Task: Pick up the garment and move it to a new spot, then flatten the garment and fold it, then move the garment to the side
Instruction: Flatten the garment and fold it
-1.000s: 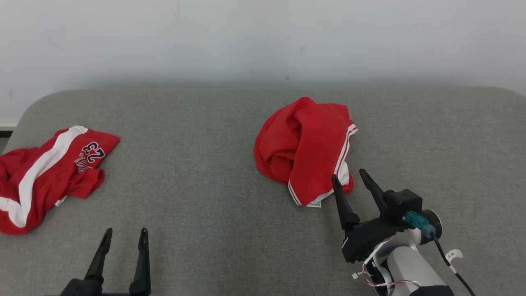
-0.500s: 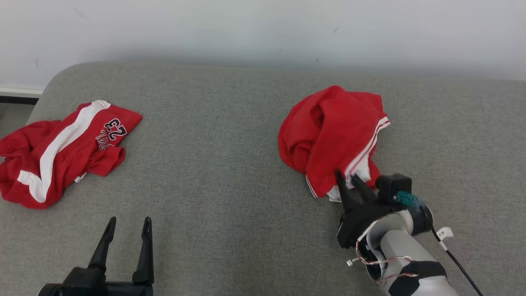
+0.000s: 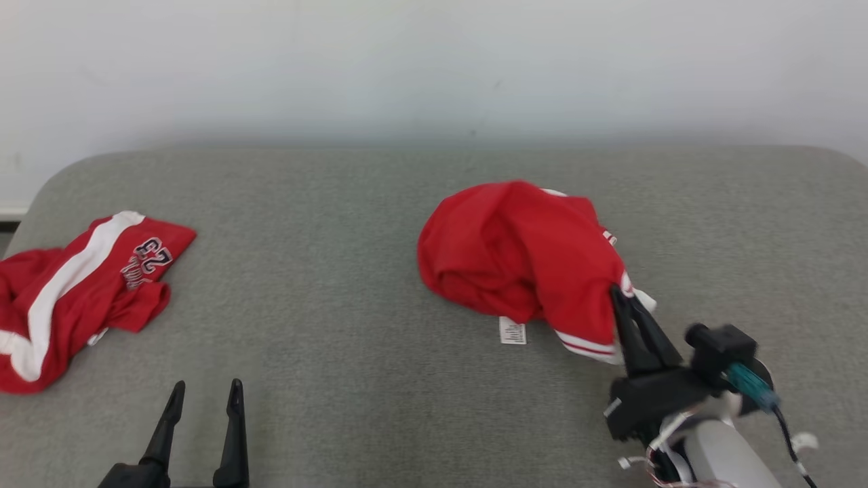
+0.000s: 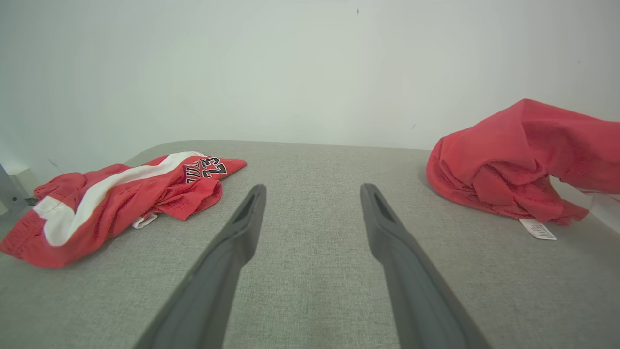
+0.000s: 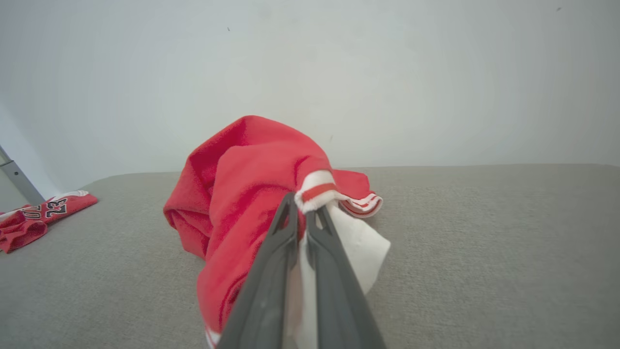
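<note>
A crumpled red garment (image 3: pixel 515 264) with white-and-red striped trim lies right of centre on the grey padded surface (image 3: pixel 339 285). My right gripper (image 3: pixel 620 298) is shut on its near right edge, and that edge is lifted off the surface. In the right wrist view the fingers (image 5: pixel 278 252) pinch the striped hem of the garment (image 5: pixel 242 194), with white lining hanging beside them. The left wrist view has the garment (image 4: pixel 518 155) at its right. Over the near left of the surface my left gripper (image 3: pixel 203 393) stands open with nothing between its fingers (image 4: pixel 237 242).
A second red garment (image 3: pixel 74 285) with a white stripe and the number 23 lies at the far left edge; it also appears in the left wrist view (image 4: pixel 121 198). A white label (image 3: pixel 513 331) sticks out under the held garment. A pale wall (image 3: pixel 434 68) stands behind.
My right gripper went from open to shut on the garment's striped edge, then pulled that edge up and to the right. The left gripper stayed open in place. The head camera shifted.
</note>
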